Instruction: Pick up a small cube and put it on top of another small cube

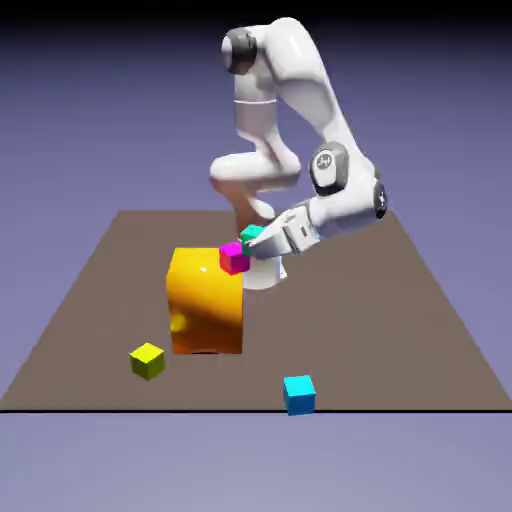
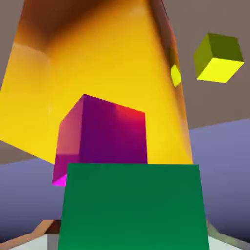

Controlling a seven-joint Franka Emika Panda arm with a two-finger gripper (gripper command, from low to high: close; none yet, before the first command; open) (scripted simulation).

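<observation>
1. Green cube [image 1: 252, 233]: tiny, teal-green, matte. In the hand view it fills the lower middle of the frame [image 2: 132, 207], set between the jaws and hiding the finger tips. The jaws are clenched on it. In the exterior view it sits at the tip of the jaws, just above and slightly behind the pink cube; whether the two touch cannot be told.

2. Pink cube [image 1: 234, 259]: tiny, magenta, about the size of the green cube. It lies directly ahead of the jaws, just past the green cube, which overlaps its near edge in the hand view [image 2: 100, 139]. In the exterior view it appears at the upper corner of the orange block, on the corner nearest the jaws; whether it rests on the block or beside it cannot be told.

3. Jaws [image 1: 258, 242]: at the end of the white arm [image 1: 300, 90], angled down toward the pink cube from the exterior view's right.

4. Orange block [image 1: 205, 300]: large, glossy orange-yellow, far bigger than the cubes. It stands beyond the pink cube as seen from the jaws, filling the upper part of the hand view [image 2: 97, 53].

5. Yellow cube [image 1: 147, 360]: small, yellow-green, on the desk past the orange block, well apart from the jaws; upper right in the hand view [image 2: 217, 57].

6. Blue cube [image 1: 298, 393]: small, cyan, near the desk's front edge, well apart from the jaws.

7. Desk [image 1: 380, 310]: flat brown surface carrying the block and cubes.
</observation>
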